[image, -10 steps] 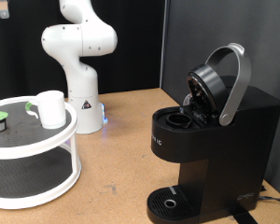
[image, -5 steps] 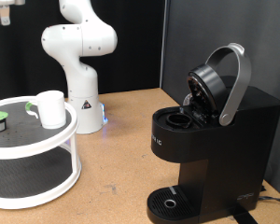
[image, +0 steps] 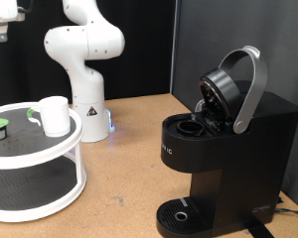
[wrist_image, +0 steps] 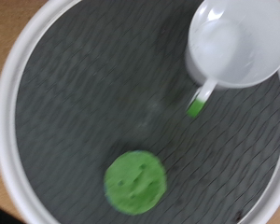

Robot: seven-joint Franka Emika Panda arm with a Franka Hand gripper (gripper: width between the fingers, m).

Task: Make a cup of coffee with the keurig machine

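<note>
Fingers [image: 2, 32] now lower (above the tray)

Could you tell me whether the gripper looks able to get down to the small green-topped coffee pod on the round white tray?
Probably yes. The gripper hangs high above the round white tray, the green-topped coffee pod lies uncovered, apart from the white ceramic mug.

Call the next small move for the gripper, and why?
Probably descend toward the green pod. The gripper hangs high above the white tray, the pod sits loose beside the cup, and the coffee machine has its lid up with the pod chamber apparently empty.
</note>
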